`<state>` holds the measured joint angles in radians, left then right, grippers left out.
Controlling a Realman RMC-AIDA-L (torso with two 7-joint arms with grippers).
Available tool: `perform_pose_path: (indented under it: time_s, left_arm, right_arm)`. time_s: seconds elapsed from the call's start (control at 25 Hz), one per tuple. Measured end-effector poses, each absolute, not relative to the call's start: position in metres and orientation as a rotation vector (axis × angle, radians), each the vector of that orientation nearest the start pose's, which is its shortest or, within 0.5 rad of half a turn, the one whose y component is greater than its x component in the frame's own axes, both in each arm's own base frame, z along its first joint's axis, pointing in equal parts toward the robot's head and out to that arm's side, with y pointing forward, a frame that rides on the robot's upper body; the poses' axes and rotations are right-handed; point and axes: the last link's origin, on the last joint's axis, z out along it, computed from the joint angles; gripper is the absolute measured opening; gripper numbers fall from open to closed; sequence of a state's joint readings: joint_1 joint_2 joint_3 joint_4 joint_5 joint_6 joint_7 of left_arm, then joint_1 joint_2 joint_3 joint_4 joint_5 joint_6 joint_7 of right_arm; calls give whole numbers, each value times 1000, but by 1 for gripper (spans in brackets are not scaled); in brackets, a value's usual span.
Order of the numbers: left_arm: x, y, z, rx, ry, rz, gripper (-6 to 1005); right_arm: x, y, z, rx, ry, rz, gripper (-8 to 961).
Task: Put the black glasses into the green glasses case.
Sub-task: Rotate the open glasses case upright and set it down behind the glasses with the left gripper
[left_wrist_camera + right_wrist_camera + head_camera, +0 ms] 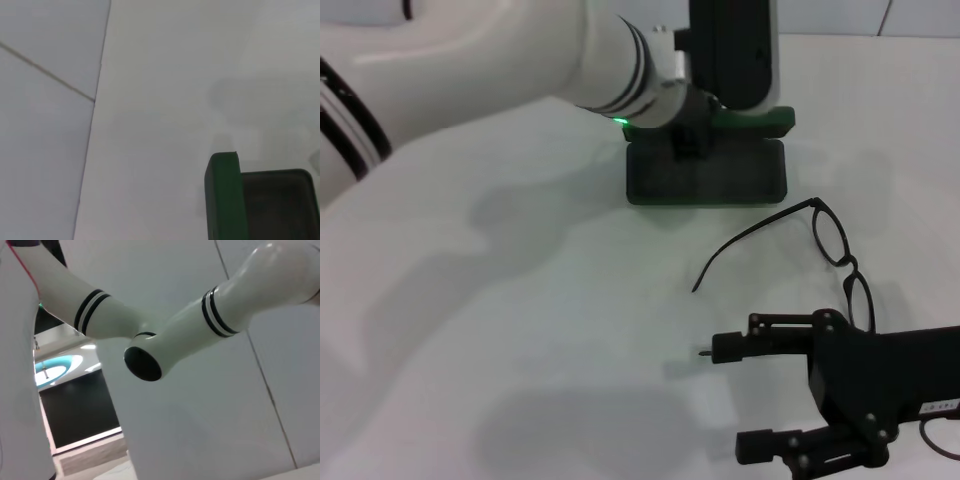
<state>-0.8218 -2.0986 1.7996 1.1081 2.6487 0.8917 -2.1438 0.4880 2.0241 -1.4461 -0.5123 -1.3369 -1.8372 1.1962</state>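
The green glasses case lies open at the far middle of the white table, its bright green lid raised behind the dark base. My left gripper is at the case's lid edge, its black body above it. The left wrist view shows the green lid edge and the grey-green lining, which holds nothing. The black glasses lie on the table right of centre, one temple arm reaching left; their near part is hidden behind my right gripper. That gripper is open and empty, just in front of the glasses.
The white table spreads to the left and front. My left arm crosses the upper left of the head view. The right wrist view shows only that white arm and the room behind it.
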Motion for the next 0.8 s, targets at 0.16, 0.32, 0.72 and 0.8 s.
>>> perform_pose_path:
  time_s: [0.16, 0.32, 0.72, 0.8]
  left_arm:
    - [-95, 403, -95, -2564, 408, 494, 244]
    - [-96, 398, -100, -2584, 413, 512, 265]
    - [-98, 390, -108, -2606, 435, 537, 315]
    - [-97, 390, -107, -2606, 426, 529, 325]
  right_arm:
    - [205, 253, -39, -3121, 307, 1291, 781]
    - [205, 254, -39, -3121, 304, 1286, 776]
    - [203, 255, -39, -3122, 295, 1287, 762]
    - [204, 254, -39, -3119, 302, 1287, 759]
